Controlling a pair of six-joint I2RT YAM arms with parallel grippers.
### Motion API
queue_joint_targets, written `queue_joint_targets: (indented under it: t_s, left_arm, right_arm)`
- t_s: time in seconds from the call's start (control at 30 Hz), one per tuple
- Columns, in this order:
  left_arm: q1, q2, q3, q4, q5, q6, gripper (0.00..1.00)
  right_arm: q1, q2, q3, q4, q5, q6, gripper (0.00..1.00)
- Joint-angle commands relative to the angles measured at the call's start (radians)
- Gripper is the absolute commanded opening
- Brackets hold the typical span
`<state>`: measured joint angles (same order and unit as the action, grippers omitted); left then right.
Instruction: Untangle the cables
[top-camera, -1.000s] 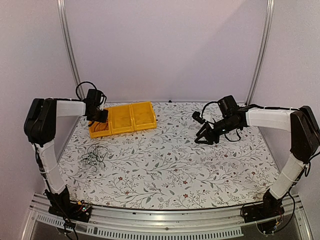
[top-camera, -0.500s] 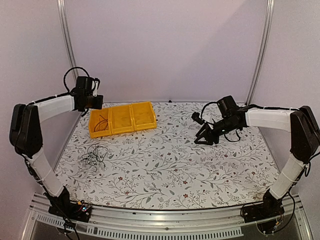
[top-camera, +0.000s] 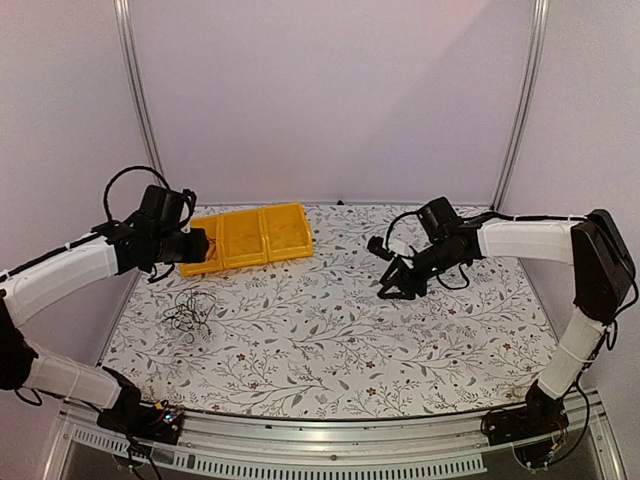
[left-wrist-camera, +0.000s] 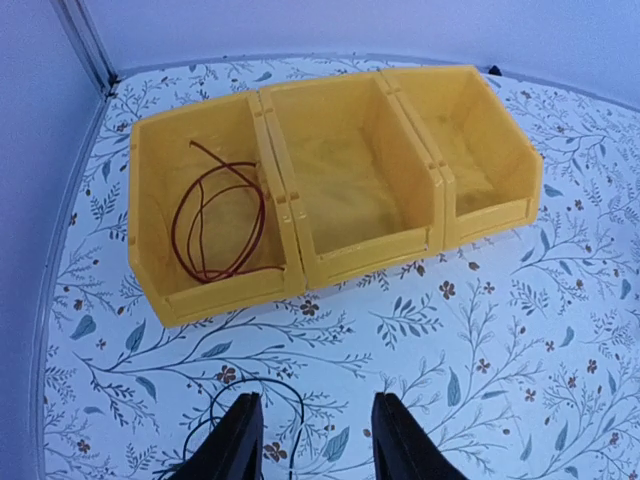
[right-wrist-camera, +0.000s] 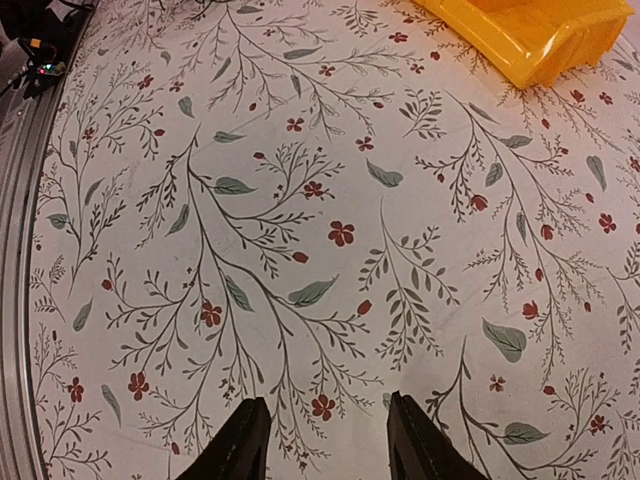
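**Top view**
left hand: my left hand (top-camera: 198, 246) hangs at the left end of the row of three yellow plastic bins (top-camera: 280, 232); I cannot tell its spread from here.
right hand: my right hand (top-camera: 390, 289) is low over the white floral-print surface (top-camera: 320, 350), right of centre, well apart from the bins.
cables: the small loose tangle of thin black cables (top-camera: 188, 315) lies on the surface near its left edge, on the near side of the bins.

**Left wrist**
hand: left hand (left-wrist-camera: 315, 445) fingers spread, nothing between them.
cables: a loop of the thin black cables (left-wrist-camera: 262, 405) lies on the surface just beside my left finger (left-wrist-camera: 238, 445); the rest is cut off by the frame edge.
bins: a thin dark-red wire coil (left-wrist-camera: 215, 220) lies in the left compartment.

**Right wrist**
hand: right hand (right-wrist-camera: 325, 445) fingers spread, gripping nothing, above the printed surface (right-wrist-camera: 300, 200).
bins: one yellow corner (right-wrist-camera: 530, 35) shows at top right.
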<state>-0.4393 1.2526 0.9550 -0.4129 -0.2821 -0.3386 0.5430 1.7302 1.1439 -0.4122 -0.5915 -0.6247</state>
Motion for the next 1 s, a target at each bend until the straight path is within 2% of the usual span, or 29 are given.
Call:
queue_joint_targets:
  t_s: [0.0,0.13,0.37,0.53,0.73,0.83,0.97]
  left_arm:
    - [-0.014,-0.022,-0.098,-0.079,-0.007,-0.098,0.37]
    - [-0.014,0.024,-0.124,-0.097,-0.001,-0.064,0.37]
    - [-0.011,0.132,-0.124,-0.057,0.002,0.027,0.36]
    - [-0.011,0.216,-0.107,-0.052,0.066,0.059,0.36]
    - [-0.01,0.247,-0.111,-0.056,0.075,0.087,0.38]
    - [-0.011,0.26,-0.107,-0.059,0.072,0.091,0.34]
    - [-0.013,0.241,-0.088,-0.088,0.069,0.081,0.34]
  right_arm:
    - [0.075,0.035,0.03,-0.034,0.06,-0.031,0.44]
    - [0.119,0.06,0.039,-0.05,0.101,-0.044,0.43]
    - [0.126,0.051,0.038,-0.049,0.115,-0.047,0.42]
    - [0.125,0.052,0.036,-0.048,0.127,-0.05,0.42]
    - [0.125,0.058,0.036,-0.048,0.136,-0.052,0.42]
    - [0.126,0.062,0.036,-0.048,0.136,-0.053,0.42]
    - [0.125,0.063,0.038,-0.05,0.136,-0.053,0.42]
